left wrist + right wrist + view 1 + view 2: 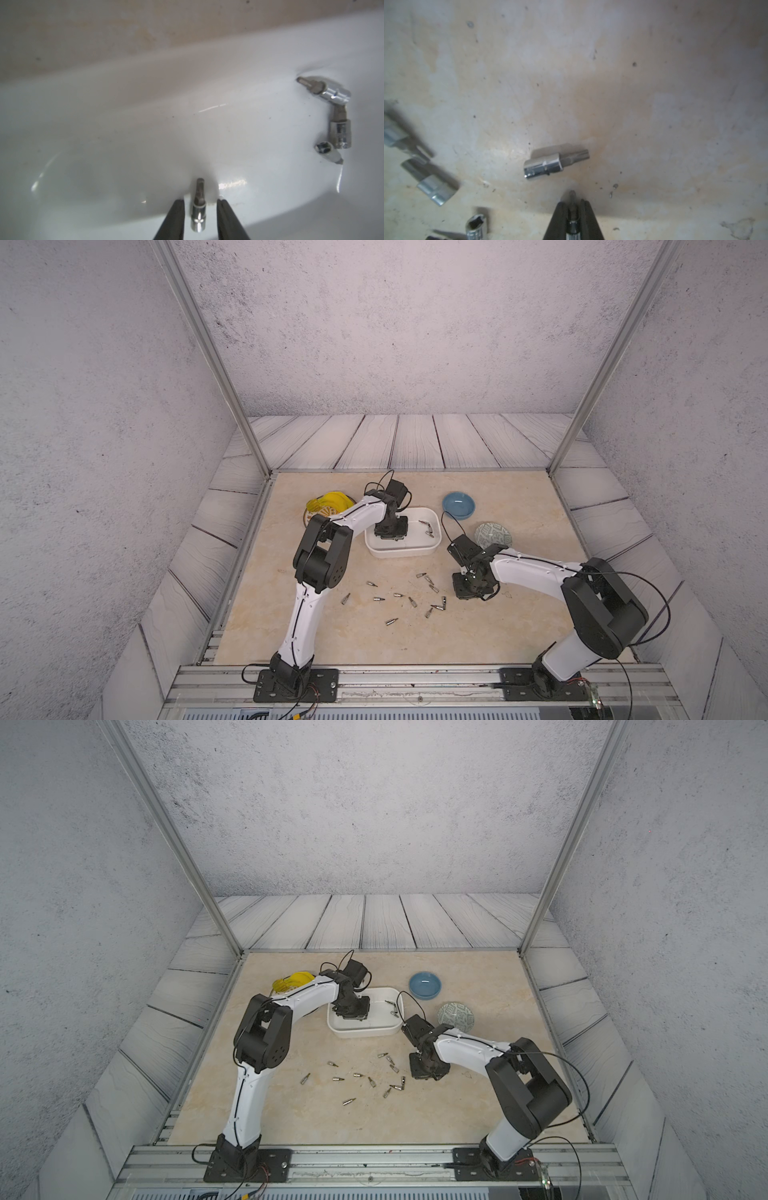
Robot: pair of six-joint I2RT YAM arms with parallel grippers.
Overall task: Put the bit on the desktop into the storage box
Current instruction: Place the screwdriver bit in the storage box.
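Loose bits [390,621] are lying scattered low in the middle of both top views on the desktop [519,635]. Just right of them the right gripper [572,204] is reaching down low over the desktop, its jaws pinching a bit [572,208]. Farther up, at centre frame, the left gripper [200,202] is hanging inside the box [124,124], jaws spread, with a second bit [198,207] lying free between them. Three more bits [340,133] are resting in the box's right part.

Two bowls, a plate, something yellow.
The blue bowl [458,505] stands near the grey patterned bowl [493,534], not touching; the yellow thing [330,502], perhaps bananas, lies on a half-hidden plate [308,517].
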